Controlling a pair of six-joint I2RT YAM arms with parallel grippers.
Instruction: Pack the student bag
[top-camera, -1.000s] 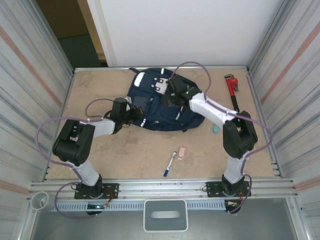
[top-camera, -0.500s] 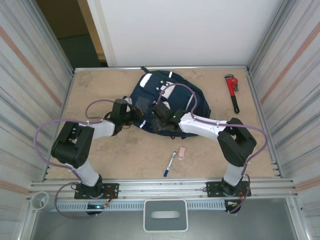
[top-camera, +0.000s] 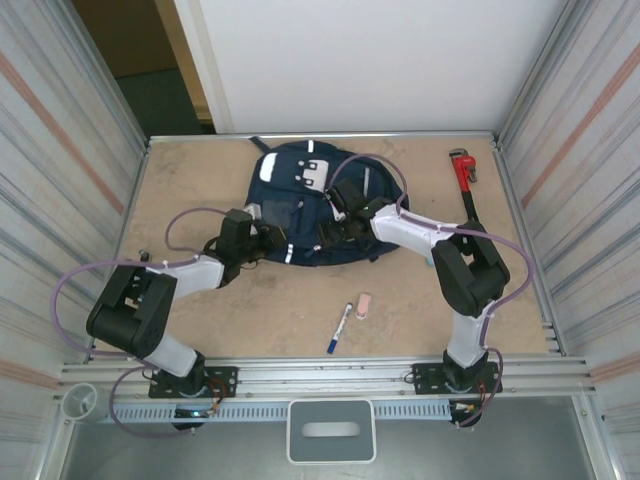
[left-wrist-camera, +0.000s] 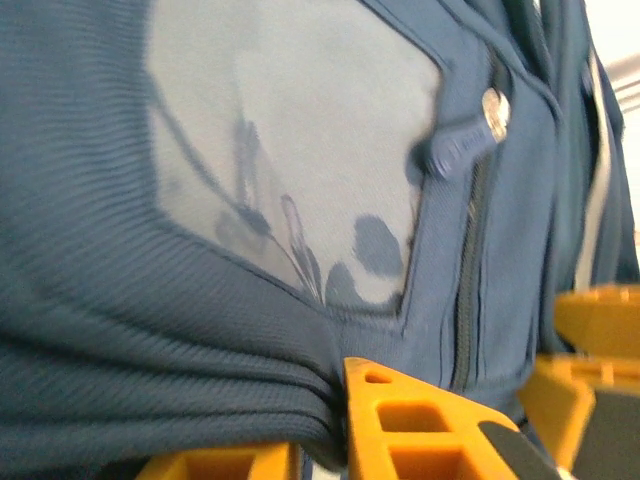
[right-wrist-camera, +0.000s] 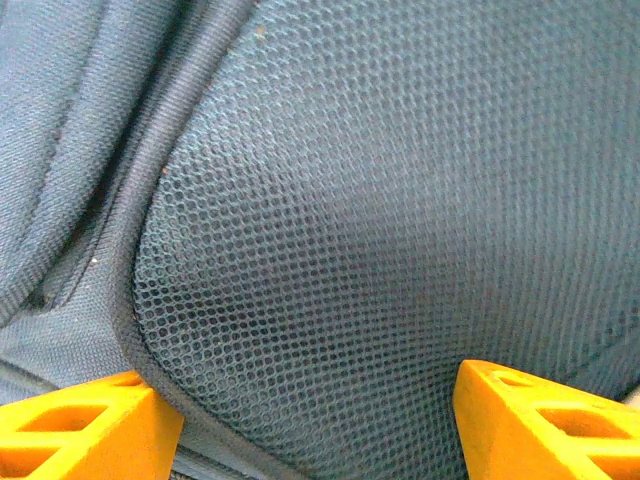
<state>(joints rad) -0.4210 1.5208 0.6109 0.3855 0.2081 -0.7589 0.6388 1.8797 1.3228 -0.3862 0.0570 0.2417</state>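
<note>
1. Top external view. The student bag (top-camera: 300, 195), a large navy-blue fabric backpack with white stripes and a pale patch, lies flat on the plywood table (top-camera: 190, 180).
   - I judge that its long axis runs roughly left to right.
   - The left gripper (top-camera: 268, 240) is at the bag's near-left edge, against the fabric. The right gripper (top-camera: 345, 208) is over the bag's middle, right of the patch. Both are on the bag, and the right one sits further in.
   - A blue-and-white marker pen (top-camera: 340, 327) and a small pink eraser (top-camera: 364, 305) lie on the table on the bag's near side, well apart from it. A red pipe wrench (top-camera: 463, 180) lies to the bag's right. All three are outside the bag.

2. Left wrist view. The orange fingers (left-wrist-camera: 410, 425) press against bunched navy cloth below a pale printed pocket panel.
   - I cannot tell whether they are clamped on the fold or free of it.
   - The zip (left-wrist-camera: 465, 290) beside the panel looks closed, and its pull (left-wrist-camera: 490, 105) is at the top.

3. Right wrist view. The orange fingertips (right-wrist-camera: 70, 425) are wide apart, with a navy mesh panel bulging between them and nothing pinched.
   - No opening is visible, so the bag's contents cannot be checked. In my judgement, packing depends on finding and parting a zip first.
</note>
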